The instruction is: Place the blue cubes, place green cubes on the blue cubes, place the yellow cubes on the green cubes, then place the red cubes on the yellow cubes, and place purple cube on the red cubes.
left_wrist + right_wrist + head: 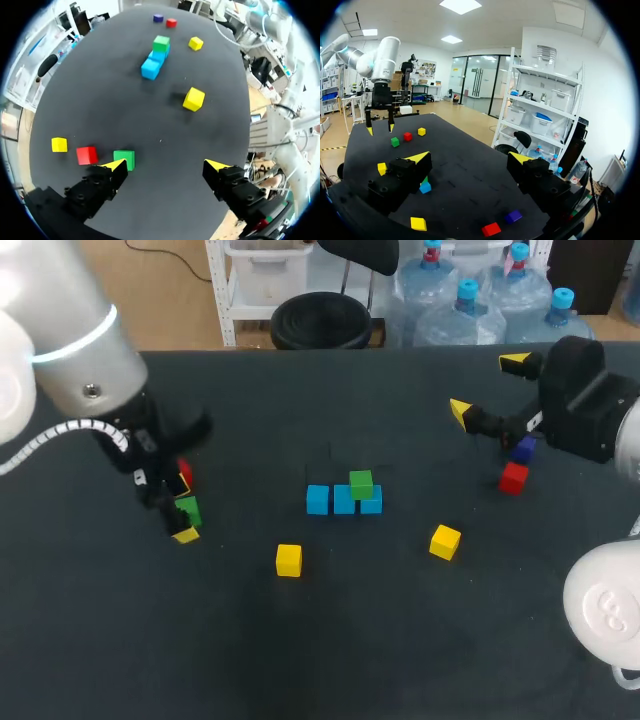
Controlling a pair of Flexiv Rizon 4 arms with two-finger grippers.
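Three blue cubes (344,500) lie in a row at mid-table, and a green cube (361,483) sits on top of them. A second green cube (124,159) lies on the table right beside one finger of my open left gripper (166,165), which hangs above it (180,508). Past it come a red cube (86,155) and a yellow cube (59,145). Two more yellow cubes (289,560) (445,541) lie in front of the row. My right gripper (488,388) is open and empty, raised near a red cube (513,478) and a purple cube (523,450).
The dark table (330,640) is bare in front of the yellow cubes. My right arm's white elbow (605,605) juts in at the near right corner.
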